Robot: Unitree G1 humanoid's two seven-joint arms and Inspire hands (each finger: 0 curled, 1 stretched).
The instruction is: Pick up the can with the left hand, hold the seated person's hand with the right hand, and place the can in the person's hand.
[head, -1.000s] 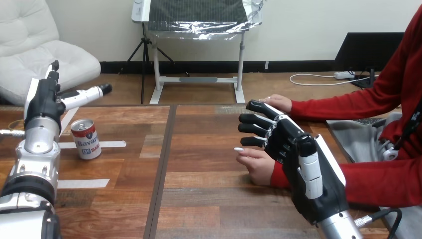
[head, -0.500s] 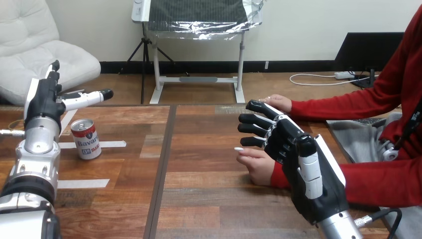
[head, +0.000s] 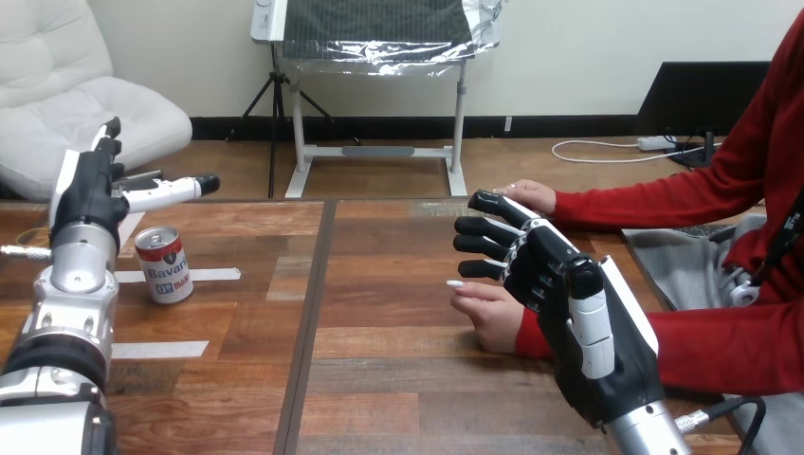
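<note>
Nearest, at the right, the robot's right hand hangs with its fingers spread and nearly straight, curled round nothing. Just under and left of it the person's nearer hand rests on the table, loosely closed. The two overlap in the view, and I cannot tell whether they touch.

Across at the left the can stands upright on the table beside a strip of white tape. It looks like a small metal drink can: probably light, with a smooth, slippery wall thin enough to dent under a hard squeeze. Whether it is full cannot be told. The best hold is likely round the middle of its side, thumb opposite the fingers, with moderate pressure.

Just beyond the can and a little left, the left hand is wide open, thumb stretched right, clear of the can.

Farthest, at the right, the person's other hand lies flat.
</note>
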